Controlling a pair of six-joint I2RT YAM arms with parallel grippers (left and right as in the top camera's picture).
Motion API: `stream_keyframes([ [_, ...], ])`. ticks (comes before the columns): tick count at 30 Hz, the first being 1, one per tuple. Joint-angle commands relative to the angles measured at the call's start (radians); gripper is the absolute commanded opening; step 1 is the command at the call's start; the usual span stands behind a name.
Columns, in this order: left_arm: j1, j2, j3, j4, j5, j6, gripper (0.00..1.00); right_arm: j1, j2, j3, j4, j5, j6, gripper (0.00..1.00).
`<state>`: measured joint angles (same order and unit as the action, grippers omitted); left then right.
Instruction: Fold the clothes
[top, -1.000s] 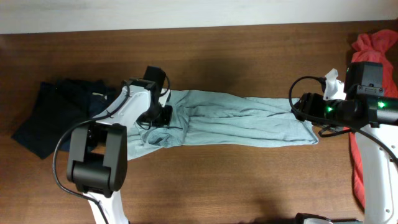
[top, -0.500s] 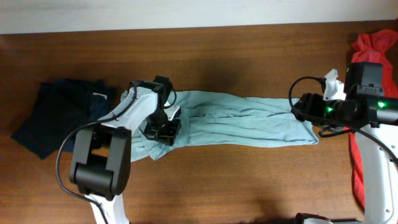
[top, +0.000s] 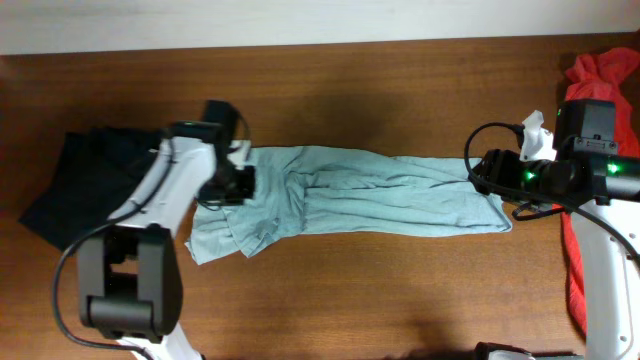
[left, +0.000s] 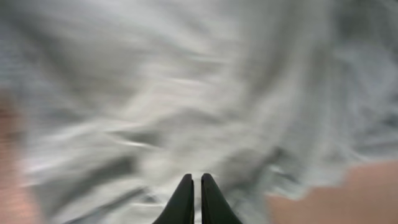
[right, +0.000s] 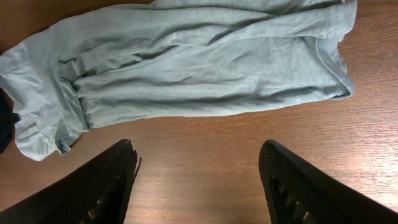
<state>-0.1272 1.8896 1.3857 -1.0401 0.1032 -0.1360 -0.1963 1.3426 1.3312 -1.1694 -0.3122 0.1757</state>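
We see the T-shirt (top: 380, 195) lying stretched across the middle of the tabletop (top: 350, 90), crumpled at its left end in the frame. The left gripper (top: 235, 183) is over that end, its jaws together. The wrist view is blurred, so we cannot tell if they pinch cloth. The right gripper (right: 199, 180) hovers beside the shirt's right end, jaws wide apart.

The left gripper (left: 194, 179) is held closed at 9 o'clock; the right gripper (right: 198, 146) is spread wide at 3 o'clock
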Motion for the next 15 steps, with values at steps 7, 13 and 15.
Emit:
stream_keyframes([
  [7, 0.098, 0.042, 0.004, 0.181, 0.004, -0.028, 0.21, 0.006, -0.011, 0.0, 0.018, 0.009, -0.006, 0.66],
  [13, 0.1, 0.093, 0.004, 0.225, -0.1, -0.029, 0.25, 0.006, -0.011, 0.0, 0.001, 0.01, -0.006, 0.66],
  [15, 0.112, 0.106, 0.004, 0.226, -0.104, -0.037, 0.24, 0.006, -0.011, 0.0, -0.001, 0.01, -0.006, 0.66],
])
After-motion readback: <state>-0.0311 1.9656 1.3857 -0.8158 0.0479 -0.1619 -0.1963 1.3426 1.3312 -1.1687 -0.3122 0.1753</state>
